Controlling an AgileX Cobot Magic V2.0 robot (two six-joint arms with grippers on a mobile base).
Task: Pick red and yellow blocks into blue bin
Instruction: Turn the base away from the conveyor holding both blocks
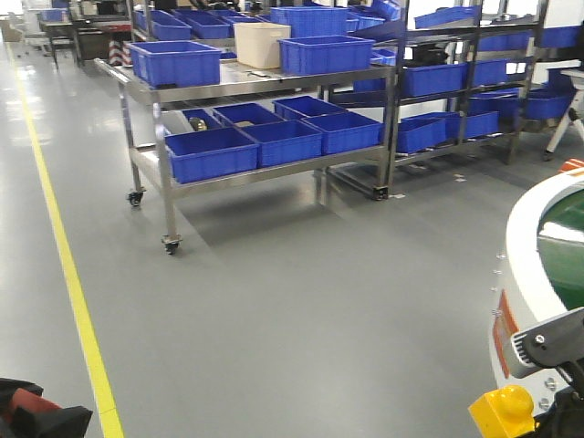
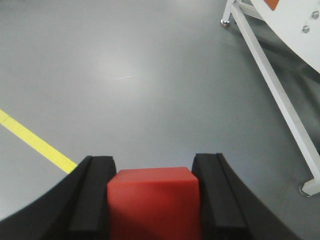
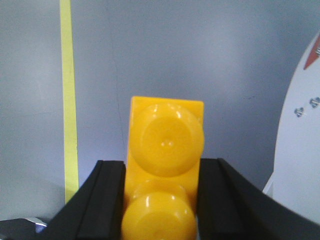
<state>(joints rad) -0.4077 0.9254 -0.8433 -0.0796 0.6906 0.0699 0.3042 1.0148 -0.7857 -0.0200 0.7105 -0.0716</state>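
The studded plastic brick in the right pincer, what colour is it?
Yellow; the studded plastic brick shows best in the right wrist view.

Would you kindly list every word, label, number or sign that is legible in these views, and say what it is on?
None can be read. The red cube, the yellow brick and the blue crates show no print; the orange sticker on the white machine is too blurred to read.
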